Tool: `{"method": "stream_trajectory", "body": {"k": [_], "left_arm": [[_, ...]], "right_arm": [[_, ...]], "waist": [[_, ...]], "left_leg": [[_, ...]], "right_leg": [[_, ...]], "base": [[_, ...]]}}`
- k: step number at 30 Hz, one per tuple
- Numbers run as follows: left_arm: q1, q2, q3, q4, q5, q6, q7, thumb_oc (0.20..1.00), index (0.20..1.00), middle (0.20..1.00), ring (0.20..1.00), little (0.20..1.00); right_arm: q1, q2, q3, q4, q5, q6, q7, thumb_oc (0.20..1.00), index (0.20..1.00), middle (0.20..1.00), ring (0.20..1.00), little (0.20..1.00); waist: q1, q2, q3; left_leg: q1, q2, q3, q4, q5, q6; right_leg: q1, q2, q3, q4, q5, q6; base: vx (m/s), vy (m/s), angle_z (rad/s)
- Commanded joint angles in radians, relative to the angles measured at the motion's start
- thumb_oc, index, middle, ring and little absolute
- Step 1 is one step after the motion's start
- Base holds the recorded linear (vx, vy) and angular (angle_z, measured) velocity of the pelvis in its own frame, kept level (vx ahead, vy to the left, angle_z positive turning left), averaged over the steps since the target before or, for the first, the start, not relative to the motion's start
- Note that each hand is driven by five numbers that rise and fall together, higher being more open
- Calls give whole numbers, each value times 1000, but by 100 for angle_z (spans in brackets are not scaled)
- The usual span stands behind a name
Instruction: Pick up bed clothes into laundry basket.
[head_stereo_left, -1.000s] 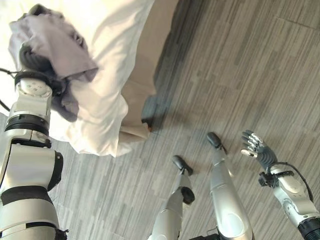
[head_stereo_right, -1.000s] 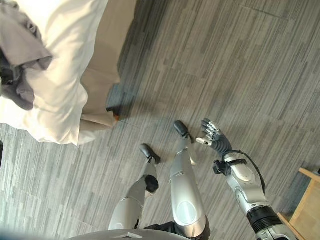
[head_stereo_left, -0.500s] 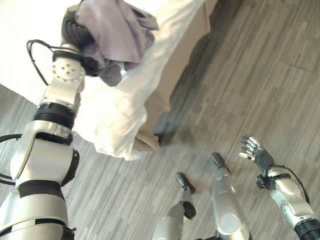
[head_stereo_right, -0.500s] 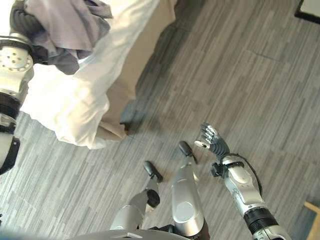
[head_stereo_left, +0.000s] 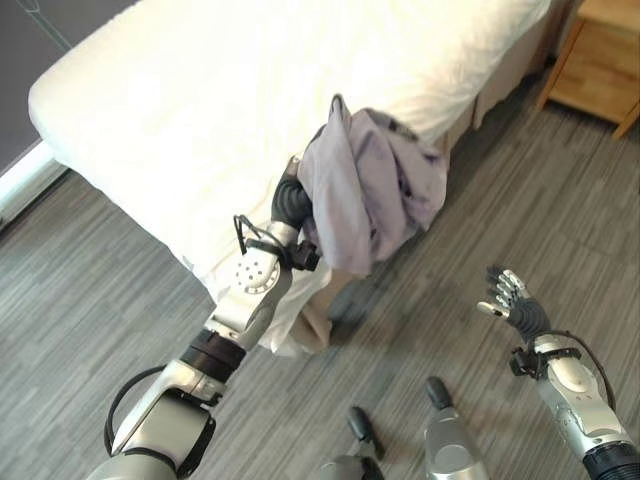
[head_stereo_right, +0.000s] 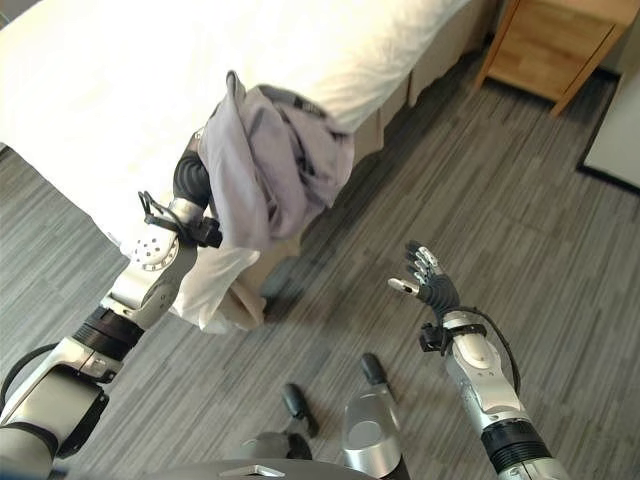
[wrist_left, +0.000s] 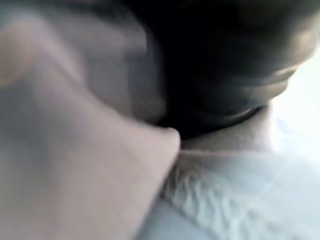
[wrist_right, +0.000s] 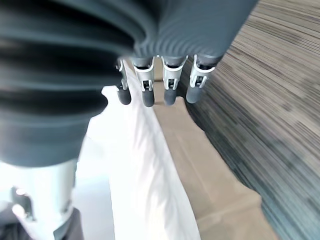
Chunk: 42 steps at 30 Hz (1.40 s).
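- One bed (head_stereo_left: 200, 110), covered by one white sheet (head_stereo_left: 180, 90).
- One grey garment (head_stereo_left: 365, 190), bunched in a single heap.
- One wooden nightstand (head_stereo_left: 600, 60).
- Two robot hands: left hand (head_stereo_left: 293, 200), right hand (head_stereo_left: 515, 303).

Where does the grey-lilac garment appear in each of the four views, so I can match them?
Left eye view: grey-lilac garment draped over the left hand, centre, at the bed's edge.
Right eye view: upper centre-left, same drape.
Left wrist view: blurred grey cloth close to the camera.
Right wrist view: I cannot pick it out.
Shared landmark: the white bedsheet.
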Motion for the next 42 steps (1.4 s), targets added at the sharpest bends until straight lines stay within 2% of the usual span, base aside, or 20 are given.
{"method": "stream_trajectory", "body": {"k": [1, 5, 8, 11, 13, 14, 16, 17, 22, 26, 27, 28, 29, 31, 34, 35, 36, 37, 38, 42], "left_arm": [[-68, -12, 61, -1, -8, -36, -47, 200, 200, 200, 200, 200], [-77, -19, 33, 19, -3, -22, -63, 200, 200, 200, 200, 200], [-130, -17, 10, 29, -1, -28, -45, 200, 200, 200, 200, 200], [-167, 9, -3, 30, 14, -27, -23, 200, 200, 200, 200, 200], [-184, 29, 12, 30, 19, -23, -16, 200, 200, 200, 200, 200], [-181, 44, 31, 23, 18, -16, -13, 200, 200, 200, 200, 200], [-179, 47, 37, 14, 21, -14, -12, 200, 200, 200, 200, 200], [-161, 71, 67, -22, 17, -17, -7, 200, 200, 200, 200, 200], [-139, 87, 109, -41, 24, -13, 0, 200, 200, 200, 200, 200], [-142, 89, 126, -37, 14, -31, 7, 200, 200, 200, 200, 200], [-144, 92, 129, -36, 8, -38, 11, 200, 200, 200, 200, 200], [-134, 98, 153, -32, 1, -57, 23, 200, 200, 200, 200, 200], [-134, 98, 153, -32, 1, -57, 23, 200, 200, 200, 200, 200], [-36, 130, 248, -73, 3, -78, 43, 200, 200, 200, 200, 200], [39, 116, 334, -72, 22, -97, 59, 200, 200, 200, 200, 200], [41, 116, 336, -73, 23, -97, 59, 200, 200, 200, 200, 200], [81, 121, 378, -100, 32, -108, 63, 200, 200, 200, 200, 200], [83, 121, 380, -101, 32, -107, 63, 200, 200, 200, 200, 200], [115, 125, 414, -114, 42, -118, 69, 200, 200, 200, 200, 200], [104, 153, 437, -132, 52, -142, 69, 200, 200, 200, 200, 200]], "right_arm": [[33, 12, -36, -45, 0, -44, 5, 1000, 1000, 1000, 1000, 1000], [97, 28, -54, -54, 9, -35, 34, 1000, 1000, 1000, 1000, 1000], [129, 41, -77, -58, 21, -37, 34, 1000, 1000, 1000, 1000, 1000], [131, 57, -98, -49, 35, -49, 14, 1000, 1000, 1000, 1000, 1000], [137, 54, -126, -55, 44, -57, -3, 1000, 1000, 1000, 1000, 1000], [134, 50, -160, -45, 36, -68, -31, 1000, 1000, 1000, 1000, 1000], [128, 45, -188, -38, 29, -77, -53, 1000, 1000, 1000, 1000, 1000], [99, 36, -250, -18, 21, -93, -111, 1000, 1000, 1000, 1000, 1000], [99, 43, -336, -40, 21, -126, -152, 1000, 1000, 1000, 1000, 1000], [145, 40, -403, -53, 29, -153, -174, 1000, 1000, 1000, 1000, 1000], [155, 40, -414, -42, 33, -161, -182, 1000, 1000, 1000, 1000, 1000], [175, 33, -431, -58, 30, -172, -189, 1000, 1000, 1000, 1000, 1000], [175, 33, -432, -59, 30, -172, -189, 1000, 1000, 1000, 1000, 1000], [159, 9, -400, -51, 7, -175, -185, 1000, 1000, 1000, 1000, 1000], [122, -1, -362, -31, 5, -160, -158, 1000, 1000, 1000, 1000, 1000], [120, -1, -360, -30, 5, -160, -158, 1000, 1000, 1000, 1000, 1000], [83, -19, -334, -28, -2, -158, -147, 1000, 1000, 1000, 1000, 1000], [81, -20, -332, -28, -2, -158, -147, 1000, 1000, 1000, 1000, 1000], [38, -34, -298, -24, -2, -158, -135, 1000, 1000, 1000, 1000, 1000], [16, -17, -281, -44, 24, -155, -99, 1000, 1000, 1000, 1000, 1000]], "waist": [[0, -18, -59], [-37, -41, -53], [-80, -54, -13], [-82, -41, 32], [-68, -32, 48], [-44, -37, 42], [-36, -45, 36], [-15, -47, 20], [-9, -71, -4], [-33, -108, -7], [-37, -118, -4], [2, -132, 23], [2, -131, 23], [81, -142, 43], [116, -149, 50], [118, -153, 47], [161, -145, 59], [161, -148, 58], [196, -136, 67], [186, -111, 76]], "left_leg": [[172, 21, -1, 23, -107, -60], [177, 13, 33, 47, -133, -49], [123, 2, 94, 34, -113, -46], [82, 34, 153, 51, -89, -47], [97, 60, 220, 59, -102, -52], [105, 80, 323, 80, -106, -44], [112, 83, 366, 90, -113, -43], [117, 96, 465, 109, -116, -32], [140, 123, 562, 150, -108, -45], [129, 265, 585, 340, -65, -122], [122, 316, 561, 410, -2, -160], [81, 371, 423, 536, 54, -200], [80, 373, 423, 538, 54, -201], [4, 175, 14, 530, -58, -95], [-2, 115, -176, 403, -98, -76], [-2, 112, -171, 394, -90, -75], [-23, 25, -358, 304, -122, -72], [-23, 23, -355, 297, -114, -73], [-29, -32, -497, 246, -103, -64], [-1, -34, -445, 181, -109, -40]], "right_leg": [[17, -29, 42, -33, 40, 41], [18, -33, 71, -39, 66, 62], [-73, -20, 124, -40, 166, 99], [-123, -25, -19, 75, 106, 73], [-89, -60, -189, 170, -3, 43], [-49, -102, -349, 243, -56, 14], [-26, -114, -384, 249, -58, 13], [5, -156, -499, 275, -42, 12], [24, -110, -507, 165, -43, 8], [74, -3, -413, 70, -92, -37], [90, 29, -379, 63, -104, -53], [120, 82, -303, 46, -116, -77], [120, 83, -303, 45, -115, -78], [82, 100, -124, 47, -74, -76], [66, 114, 43, 26, -38, -56], [61, 112, 48, 25, -34, -55], [61, 132, 153, 26, -20, -43], [57, 131, 156, 24, -16, -43], [60, 163, 270, 22, -3, -34], [3, 164, 357, 3, 42, -3]], "base": [[65, 48, -2], [-40, 72, -20], [-232, 76, -50], [-131, 75, -83], [-19, 167, -111], [-73, 83, -147], [-50, 21, -207], [-39, -17, -189], [28, -135, -146], [130, -421, -98], [132, -377, -154], [120, -340, -175], [23, -164, -216], [-89, 69, -175], [38, 113, -249], [88, 154, -197], [62, 81, -101], [119, 176, -192], [43, 149, -216], [-68, 234, -183]]}}
